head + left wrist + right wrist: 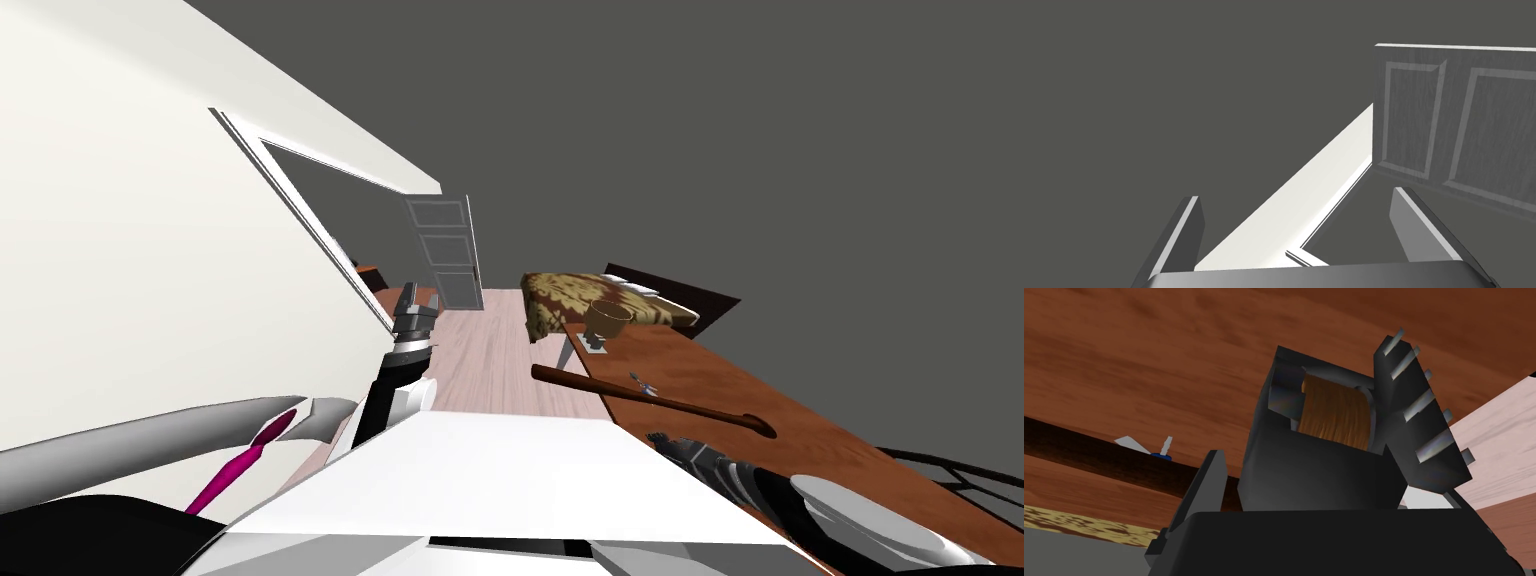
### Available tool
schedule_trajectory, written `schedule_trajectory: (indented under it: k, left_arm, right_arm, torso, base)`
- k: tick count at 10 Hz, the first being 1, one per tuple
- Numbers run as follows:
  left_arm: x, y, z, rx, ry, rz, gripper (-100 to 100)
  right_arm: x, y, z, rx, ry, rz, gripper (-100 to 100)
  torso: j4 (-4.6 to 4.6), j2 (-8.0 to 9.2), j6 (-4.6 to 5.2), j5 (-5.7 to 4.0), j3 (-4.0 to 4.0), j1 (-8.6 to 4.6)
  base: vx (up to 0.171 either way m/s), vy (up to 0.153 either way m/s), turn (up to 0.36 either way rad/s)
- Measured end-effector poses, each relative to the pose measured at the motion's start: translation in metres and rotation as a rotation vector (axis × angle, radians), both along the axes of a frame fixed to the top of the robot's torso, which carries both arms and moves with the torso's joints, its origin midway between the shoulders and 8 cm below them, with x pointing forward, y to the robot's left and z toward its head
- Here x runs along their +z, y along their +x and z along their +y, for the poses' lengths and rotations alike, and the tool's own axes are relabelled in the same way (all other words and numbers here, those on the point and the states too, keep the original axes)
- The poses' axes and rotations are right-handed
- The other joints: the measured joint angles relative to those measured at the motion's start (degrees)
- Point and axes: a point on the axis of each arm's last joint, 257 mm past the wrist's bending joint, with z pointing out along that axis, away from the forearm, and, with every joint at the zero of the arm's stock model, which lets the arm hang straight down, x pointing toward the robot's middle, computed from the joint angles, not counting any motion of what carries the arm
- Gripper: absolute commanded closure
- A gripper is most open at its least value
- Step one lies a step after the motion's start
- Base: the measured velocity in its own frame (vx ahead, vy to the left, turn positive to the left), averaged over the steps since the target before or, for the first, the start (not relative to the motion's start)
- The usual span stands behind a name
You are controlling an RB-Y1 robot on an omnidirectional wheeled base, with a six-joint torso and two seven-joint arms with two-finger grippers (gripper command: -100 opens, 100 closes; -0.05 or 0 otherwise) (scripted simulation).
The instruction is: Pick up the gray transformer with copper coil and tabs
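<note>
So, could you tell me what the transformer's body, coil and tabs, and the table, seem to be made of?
Transformer body: matte dark grey, plastic or painted metal, unclear. Coil: copper-coloured, finely streaked like wound wire. Tabs: pale grey with a sheen, probably metal. Table: reddish-brown wood with visible grain.

Left arm (395,385) is raised, forearm stretched forward and away from the torso, wrist straight. Left claw (418,302) (1296,193) points ahead, holding nothing, both fingers (1186,230) spread wide and rising from its dark body. Right arm (740,475) is low at the robot's right side, forearm angled forward and inward, ribbed dark wrist section showing. Right claw (662,440) (1334,473) is at that arm's tip, jaws spread about as wide as the left's. One right finger (1211,480) is plainly seen, the other mostly covered.
</note>
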Motion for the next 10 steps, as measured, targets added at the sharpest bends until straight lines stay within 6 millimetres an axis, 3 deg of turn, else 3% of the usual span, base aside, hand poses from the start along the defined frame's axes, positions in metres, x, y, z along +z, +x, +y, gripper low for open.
schedule_trajectory:
  k: [4,6,8,10]
  left_arm:
    - [0.000,0.000,0.000,0.000,0.000,0.000,0]
    - [0.000,0.000,0.000,0.000,0.000,0.000,0]
    - [0.000,0.000,0.000,0.000,0.000,0.000,0]
    - [0.000,0.000,0.000,0.000,0.000,0.000,0]
  right_arm:
    - [0.004,0.005,-0.021,-0.058,-0.011,-0.005,-100]
    - [0.002,0.007,-0.026,-0.065,-0.006,-0.003,-100]
    - [0.007,0.016,-0.040,-0.099,-0.015,-0.019,-100]
    - [0.007,0.016,-0.047,-0.115,-0.020,-0.019,-100]
  torso:
    - [0.00,-0.08,-0.04,-0.06,-0.04,-0.09]
    - [0.01,0.04,-0.17,-0.05,0.01,0.06]
    - [0.03,0.08,0.00,-0.03,0.05,0.04]
    - [0.01,0.01,-0.15,-0.03,0.00,0.12]
  base:
    - [-0.051,0.018,0.045]
    - [-0.127,0.059,0.322]
    - [-0.039,0.022,-0.037]
    - [-0.101,0.069,0.285]
